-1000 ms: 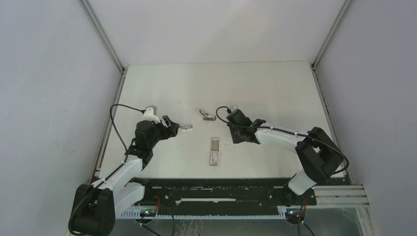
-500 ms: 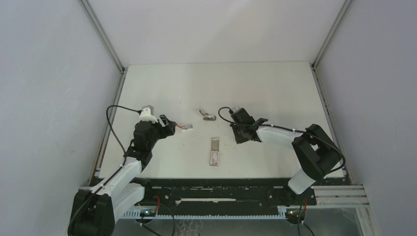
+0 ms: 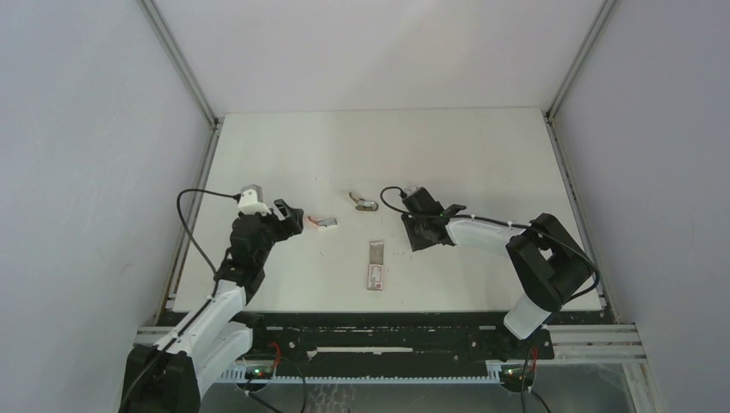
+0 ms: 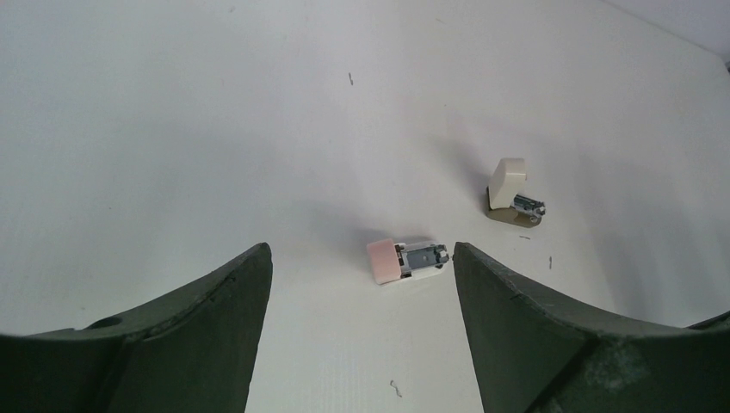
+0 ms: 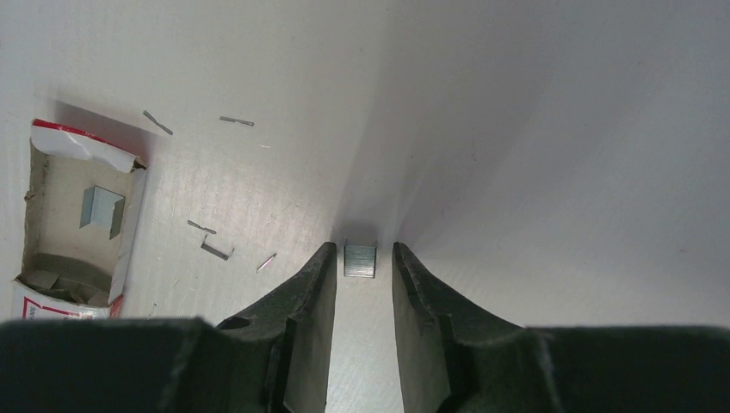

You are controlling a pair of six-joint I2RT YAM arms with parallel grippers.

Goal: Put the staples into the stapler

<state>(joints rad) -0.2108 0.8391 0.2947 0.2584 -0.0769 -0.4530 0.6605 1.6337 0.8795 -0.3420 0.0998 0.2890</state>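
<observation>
The staples box (image 5: 77, 225), white with red print, lies torn open at the left of the right wrist view with a silver strip (image 5: 102, 209) inside; from above the box (image 3: 375, 265) sits mid-table. A short staple strip (image 5: 360, 261) lies on the table between the tips of my right gripper (image 5: 363, 251) (image 3: 423, 243). The jaws are open a little, with a gap on each side of the strip. The stapler (image 3: 366, 204) (image 4: 514, 194), small, grey and cream-capped, lies apart from both grippers. My left gripper (image 4: 361, 258) (image 3: 295, 219) is open and holds nothing.
A small pink-capped white piece with grey metal (image 4: 408, 260) (image 3: 325, 224) lies just ahead of the left fingertips. Loose single staples (image 5: 212, 245) are scattered beside the box. Grey walls enclose the white table (image 3: 473, 155) on three sides.
My left gripper has drawn back to the left, away from the pink-capped piece. The right arm has shifted only slightly. The box and the stapler have not moved.
</observation>
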